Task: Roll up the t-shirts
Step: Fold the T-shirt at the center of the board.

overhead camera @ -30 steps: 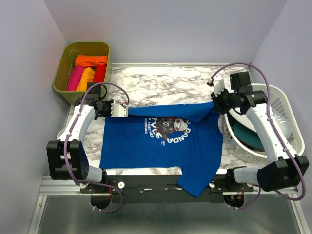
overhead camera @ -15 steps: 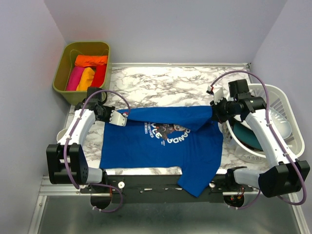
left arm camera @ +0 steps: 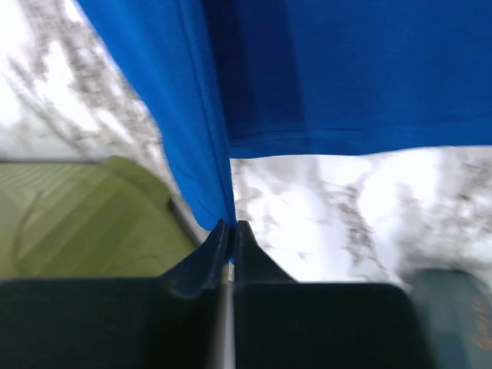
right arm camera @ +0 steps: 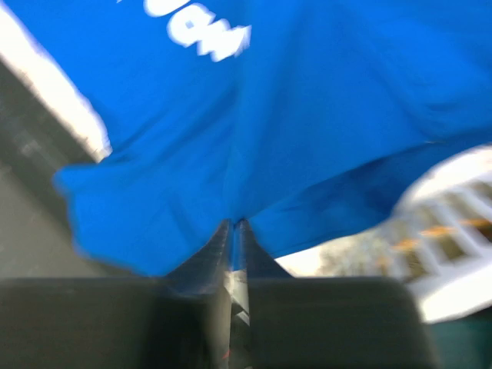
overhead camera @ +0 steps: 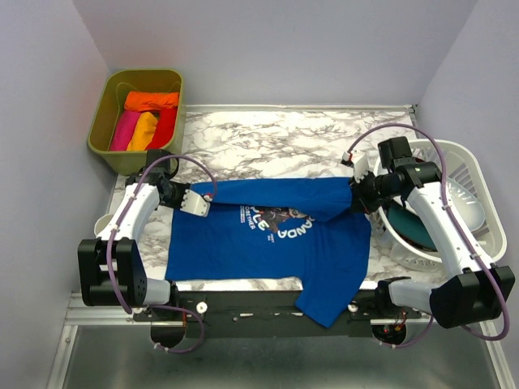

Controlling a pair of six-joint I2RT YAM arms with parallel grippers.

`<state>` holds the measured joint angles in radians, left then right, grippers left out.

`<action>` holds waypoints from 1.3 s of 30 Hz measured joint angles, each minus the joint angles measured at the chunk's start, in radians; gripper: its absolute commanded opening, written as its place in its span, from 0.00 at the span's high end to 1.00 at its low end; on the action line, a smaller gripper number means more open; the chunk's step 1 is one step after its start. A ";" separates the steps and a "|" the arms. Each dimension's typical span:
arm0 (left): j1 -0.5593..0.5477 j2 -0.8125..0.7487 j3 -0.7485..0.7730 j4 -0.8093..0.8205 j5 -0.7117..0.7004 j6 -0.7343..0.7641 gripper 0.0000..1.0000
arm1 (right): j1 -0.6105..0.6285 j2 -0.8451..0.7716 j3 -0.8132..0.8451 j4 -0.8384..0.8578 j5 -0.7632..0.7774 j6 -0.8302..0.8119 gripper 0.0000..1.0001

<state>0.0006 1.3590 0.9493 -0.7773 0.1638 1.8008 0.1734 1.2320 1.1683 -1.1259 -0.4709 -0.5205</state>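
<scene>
Both arms are on the blue shirt (overhead camera: 268, 243), which lies flat across the marble table (overhead camera: 268, 142) with its print up. The left gripper (overhead camera: 199, 200) is pinched tight on the shirt's far left corner. The left wrist view shows it plainly, jaws closed on a fold of blue cloth. The right gripper (overhead camera: 357, 190) is doing the same at the far right corner, clamped on cloth right beside the white basket (overhead camera: 478, 174). Between the two, the far edge is lifted and turned over toward the near side, its fold lapping the top of the chest graphic.

So where are we? In the green bin (overhead camera: 101, 121) at the far left sit four bundles, orange (overhead camera: 152, 100), pink (overhead camera: 124, 130), yellow (overhead camera: 144, 130) and red (overhead camera: 167, 123), and they look rolled and put away. The blue one looks to be the last, and it's barely started: one first turn at the far edge, most of the body flat, and one corner hanging off the near edge of the table. By my reckoning the whole roll and the trip to the bin are left to do. There's a teal dish (overhead camera: 409, 231) in the basket, which is no part of this.
</scene>
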 measured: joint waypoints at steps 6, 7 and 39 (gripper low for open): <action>0.010 -0.034 0.093 -0.222 -0.003 0.001 0.50 | 0.037 -0.024 0.026 -0.162 -0.113 -0.061 0.46; 0.012 -0.039 0.125 -0.248 0.006 -0.008 0.48 | 0.037 -0.023 0.052 -0.178 -0.122 -0.061 0.46; -0.160 0.484 0.309 0.087 -0.168 -0.795 0.88 | 0.074 0.706 0.433 0.154 0.475 -0.358 0.65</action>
<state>-0.1596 1.8431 1.2583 -0.6899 -0.0044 1.0054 0.2470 1.9377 1.6009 -0.9722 0.0044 -0.8787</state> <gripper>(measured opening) 0.121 0.367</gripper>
